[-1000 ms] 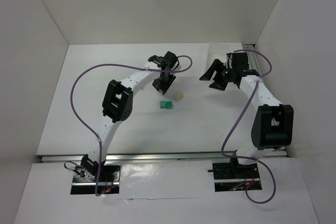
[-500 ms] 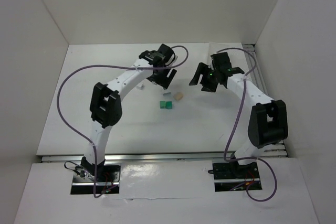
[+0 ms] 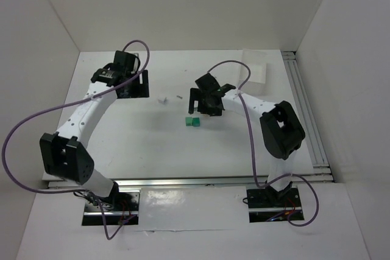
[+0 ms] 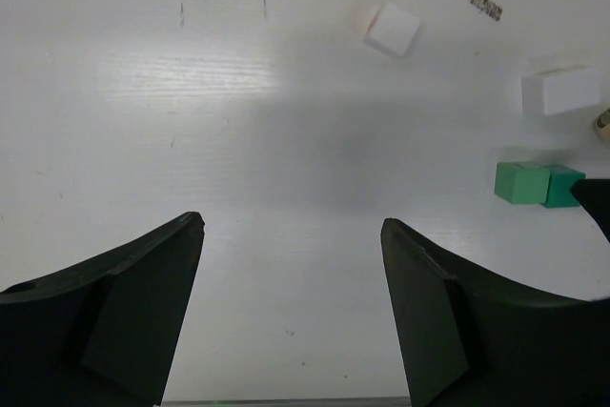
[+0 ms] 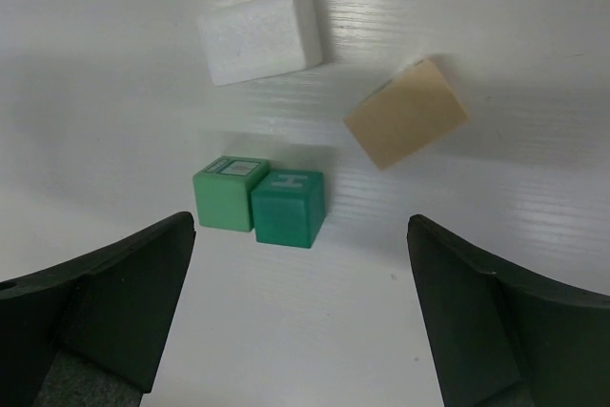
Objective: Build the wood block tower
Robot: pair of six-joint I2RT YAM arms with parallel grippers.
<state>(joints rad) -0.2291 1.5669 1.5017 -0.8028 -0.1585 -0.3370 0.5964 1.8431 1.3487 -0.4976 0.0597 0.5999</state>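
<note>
Two green cubes (image 5: 230, 193) (image 5: 289, 207) sit side by side on the white table, the darker one marked H. A tan block (image 5: 405, 111) lies tilted just beyond them, and a white block (image 5: 262, 35) lies further off. No stack stands. My right gripper (image 5: 300, 226) hovers over the cubes, open and empty; in the top view the right gripper (image 3: 203, 106) hides the tan block, with the green cubes (image 3: 192, 122) just below it. My left gripper (image 4: 291, 219) is open and empty over bare table, at the far left in the top view (image 3: 135, 84).
A small white cube (image 4: 391, 28) and a tiny printed scrap (image 4: 484, 5) lie between the arms. A clear tray (image 3: 253, 68) rests at the back right. White walls enclose the table on three sides.
My left arm swung away to the left and its jaws opened. My right arm moved left over the blocks and its jaws widened.
</note>
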